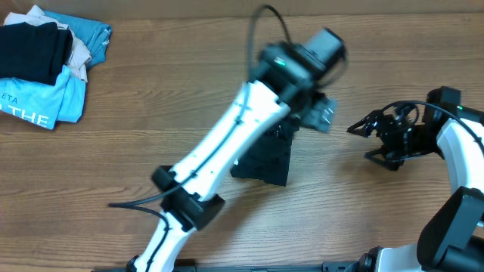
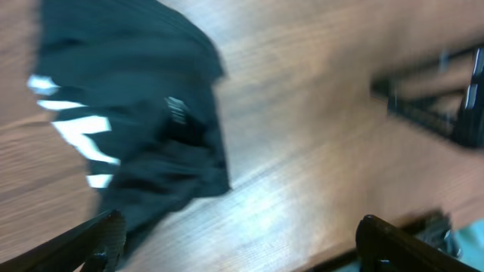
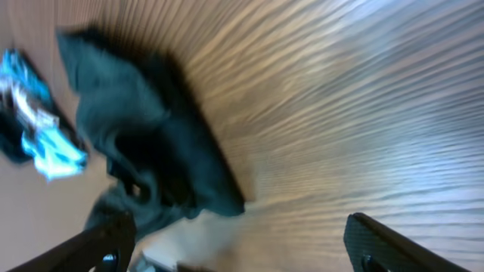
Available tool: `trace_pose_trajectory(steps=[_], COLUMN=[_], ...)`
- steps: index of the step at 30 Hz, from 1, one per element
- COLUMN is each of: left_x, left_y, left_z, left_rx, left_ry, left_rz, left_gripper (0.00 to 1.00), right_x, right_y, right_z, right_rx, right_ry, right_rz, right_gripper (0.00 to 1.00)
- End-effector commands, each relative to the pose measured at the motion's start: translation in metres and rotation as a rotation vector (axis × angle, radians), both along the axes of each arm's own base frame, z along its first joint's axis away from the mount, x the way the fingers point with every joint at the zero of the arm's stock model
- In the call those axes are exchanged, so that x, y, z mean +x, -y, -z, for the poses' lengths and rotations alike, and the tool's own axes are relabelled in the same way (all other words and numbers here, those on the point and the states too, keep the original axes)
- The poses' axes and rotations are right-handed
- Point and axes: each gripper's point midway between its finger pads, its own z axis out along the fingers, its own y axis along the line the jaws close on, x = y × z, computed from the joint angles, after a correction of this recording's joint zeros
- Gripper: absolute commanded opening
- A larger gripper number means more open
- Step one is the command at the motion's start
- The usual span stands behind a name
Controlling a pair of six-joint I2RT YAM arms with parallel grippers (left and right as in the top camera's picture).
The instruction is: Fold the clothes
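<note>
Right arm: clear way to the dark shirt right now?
Probably yes: bare table lies between the open right pincer and the shirt, though the left arm hangs over part of it.

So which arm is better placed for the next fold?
Likely left: the left claw, open, hangs at the edge of the dark garment; the right claw, open, stands farther off over bare table.

Wooden table (image 1: 151,98), crumpled dark clothes (image 1: 265,162) lying mid-table, pile of folded garments (image 1: 45,60), light-blue and black, at its far-left corner
</note>
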Motion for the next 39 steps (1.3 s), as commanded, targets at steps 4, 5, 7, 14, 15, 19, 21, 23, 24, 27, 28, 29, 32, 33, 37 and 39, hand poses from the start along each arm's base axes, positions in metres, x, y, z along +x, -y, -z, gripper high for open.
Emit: trace_pose_trajectory(steps=[4, 5, 7, 14, 15, 19, 21, 23, 24, 27, 28, 29, 32, 33, 37, 39], left_x=[0.065, 0.072, 0.081, 0.079, 0.077, 0.073, 0.073, 0.071, 0.071, 0.071, 0.071, 0.071, 0.071, 0.071, 0.071, 0.071], left_y=[-0.168, -0.2, -0.239, -0.268, -0.269, -0.269, -0.269, -0.267, -0.267, -0.267, -0.267, -0.267, -0.267, -0.267, -0.268, -0.267], left_z=[-0.107, -0.115, -0.118, -0.053, -0.044, -0.018, -0.017, -0.017, -0.017, -0.017, -0.017, -0.017, -0.017, -0.017, -0.017, -0.017], left_rx=[-0.145, -0.15, -0.144, -0.007, 0.006, 0.036, 0.037, 0.031, 0.03, 0.031, 0.031, 0.031, 0.031, 0.031, 0.035, 0.035], left_ry=[0.217, 0.239, 0.254, 0.074, 0.044, -0.035, -0.037, -0.044, -0.047, -0.047, -0.047, -0.048, -0.048, -0.047, -0.046, -0.046], left_rz=[-0.419, -0.496, -0.579, -0.551, -0.552, -0.551, -0.55, -0.547, -0.546, -0.547, -0.547, -0.547, -0.546, -0.546, -0.547, -0.547], left_gripper=[1.0, 1.0, 1.0, 1.0, 1.0, 1.0, 1.0, 1.0, 1.0, 1.0, 1.0, 1.0, 1.0, 1.0, 1.0, 1.0], right_x=[-0.002, -0.004, -0.011, -0.011, -0.01, -0.015, -0.016, -0.012, -0.011, -0.009, -0.009, -0.009, 0.0, 0.003, 0.003, 0.001], right_y=[-0.08, -0.102, -0.14, -0.248, -0.255, -0.292, -0.301, -0.305, -0.304, -0.282, -0.262, -0.248, -0.203, -0.18, -0.145, -0.135], right_z=[-0.032, -0.04, -0.045, -0.068, -0.073, -0.081, -0.075, -0.054, -0.041, -0.006, 0.004, 0.009, 0.019, 0.021, 0.023, 0.025], right_rx=[0.148, 0.204, 0.246, -0.044, -0.045, 0.006, 0.011, -0.014, -0.034, -0.183, -0.276, -0.332, -0.512, -0.571, -0.609, -0.649], right_ry=[0.132, 0.155, 0.159, 0.267, 0.29, 0.341, 0.332, 0.276, 0.244, 0.155, 0.116, 0.094, 0.044, 0.01, -0.068, -0.086], right_rz=[-0.26, -0.314, -0.401, -0.55, -0.551, -0.57, -0.578, -0.556, -0.556, -0.518, -0.49, -0.472, -0.387, -0.346, -0.294, -0.286], right_gripper=[0.04, 0.04, 0.04, 0.04, 0.04, 0.04, 0.04, 0.04, 0.04, 0.04, 0.04, 0.04, 0.04, 0.04, 0.04, 0.04])
